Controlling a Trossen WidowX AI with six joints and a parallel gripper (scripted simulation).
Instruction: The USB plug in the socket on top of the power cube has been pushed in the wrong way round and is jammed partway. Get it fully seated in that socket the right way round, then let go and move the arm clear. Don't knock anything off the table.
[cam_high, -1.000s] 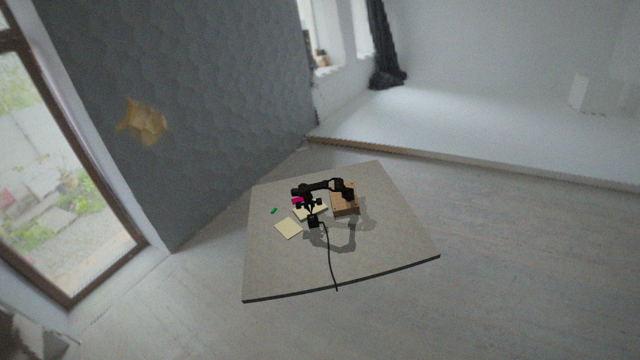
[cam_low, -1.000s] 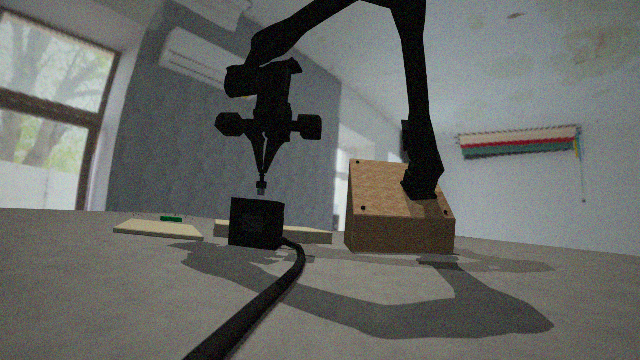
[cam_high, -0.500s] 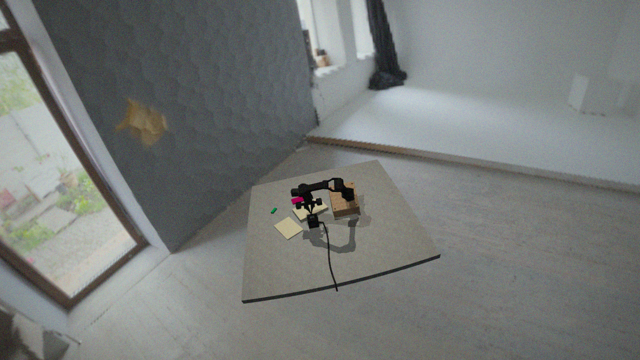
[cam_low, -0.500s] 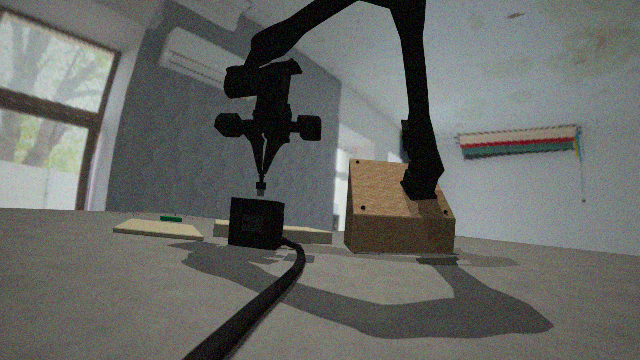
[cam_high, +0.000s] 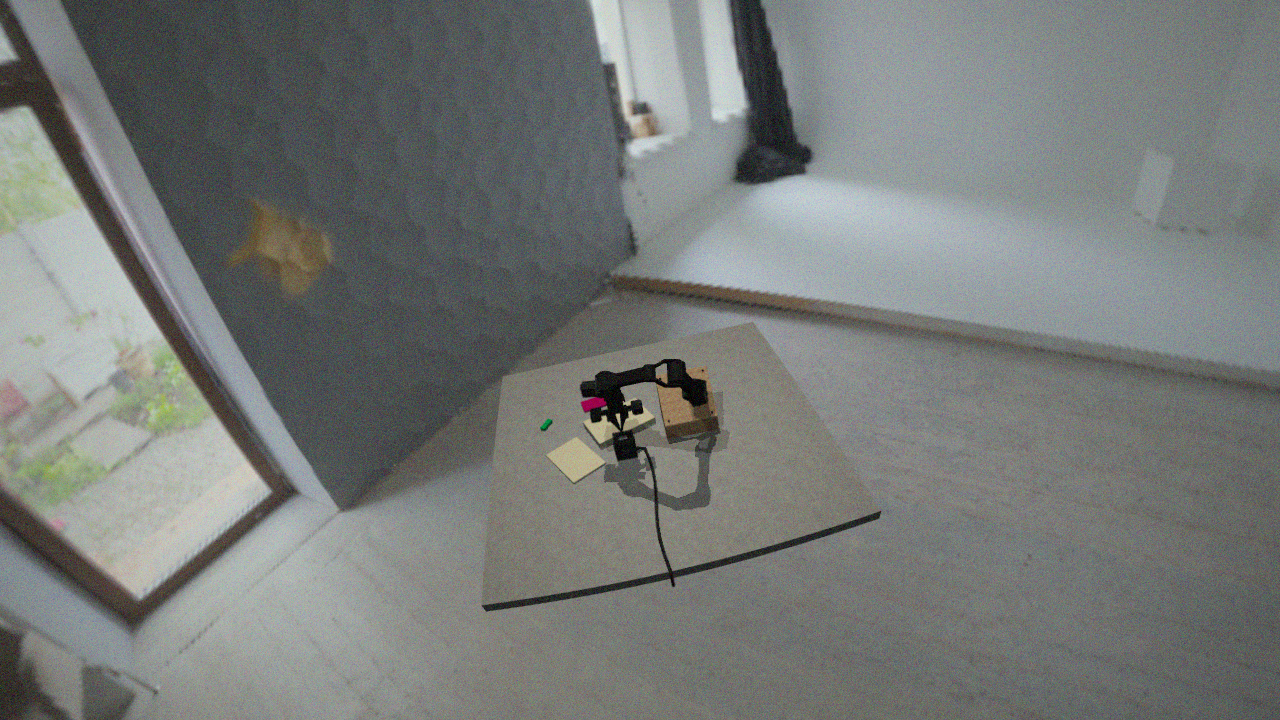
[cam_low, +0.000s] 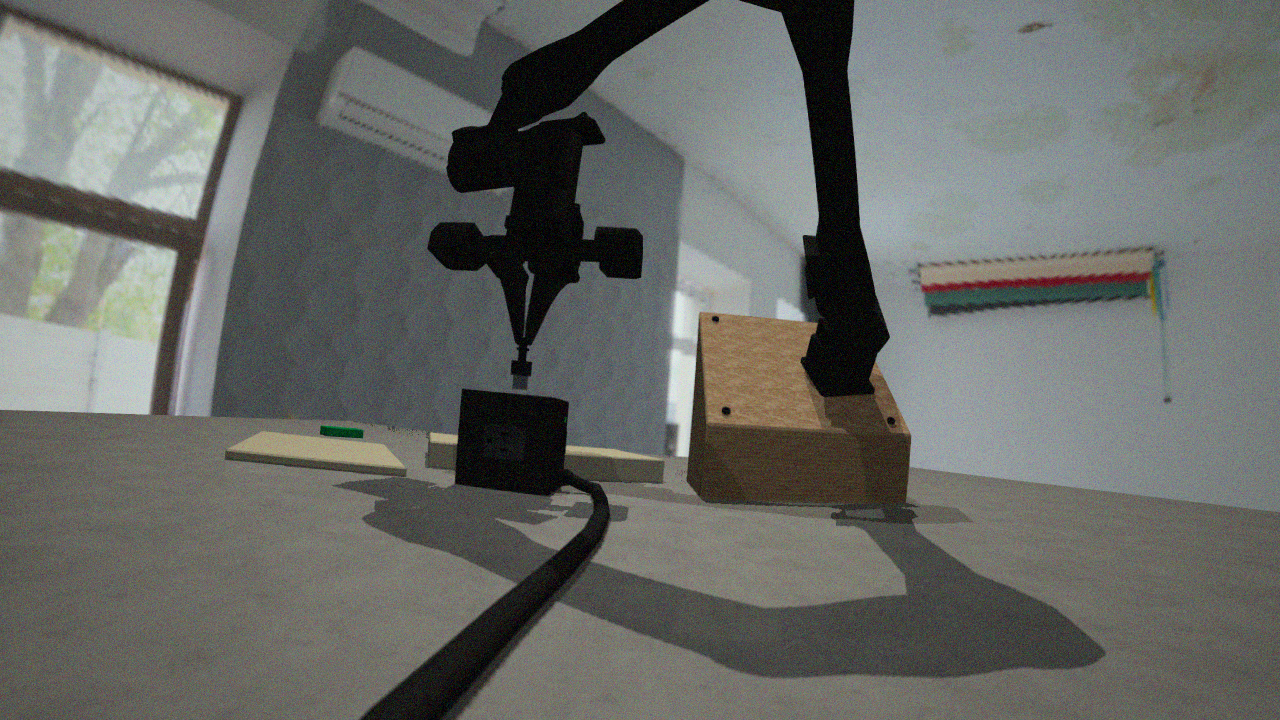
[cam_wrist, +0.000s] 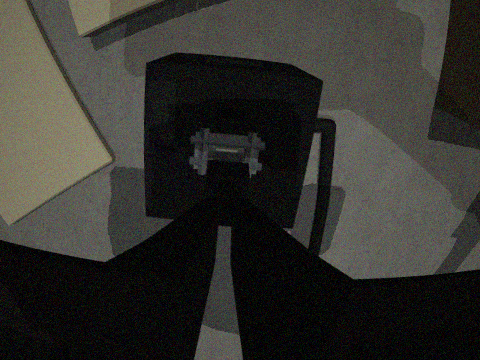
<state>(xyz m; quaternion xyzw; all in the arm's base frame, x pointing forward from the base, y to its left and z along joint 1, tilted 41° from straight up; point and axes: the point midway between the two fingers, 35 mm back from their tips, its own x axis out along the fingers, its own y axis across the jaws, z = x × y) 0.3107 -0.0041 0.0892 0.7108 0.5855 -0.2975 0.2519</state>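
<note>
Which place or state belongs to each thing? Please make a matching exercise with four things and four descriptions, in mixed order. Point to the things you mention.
1. USB plug (cam_low: 520, 368)
2. Power cube (cam_high: 624, 446) (cam_low: 511, 442) (cam_wrist: 175, 90)
3. Green object (cam_high: 546, 424) (cam_low: 341, 431)
4. Wooden wedge-shaped block (cam_high: 687, 417) (cam_low: 796, 461)

A. Has a black cable running from it
B. Carries the arm's base
C. Held between the closed fingers, above the socket
D. Lies on the table, beyond a pale flat panel in the exterior view

Pairs: 1-C, 2-A, 3-D, 4-B

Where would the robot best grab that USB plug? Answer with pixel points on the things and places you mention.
By its dark body, as the gripper (cam_high: 621, 431) (cam_low: 522, 345) does now: from above, fingers on opposite sides. The USB plug (cam_low: 520, 368) hangs upright, its metal end pointing down, which probably should stay free for the socket.
</note>
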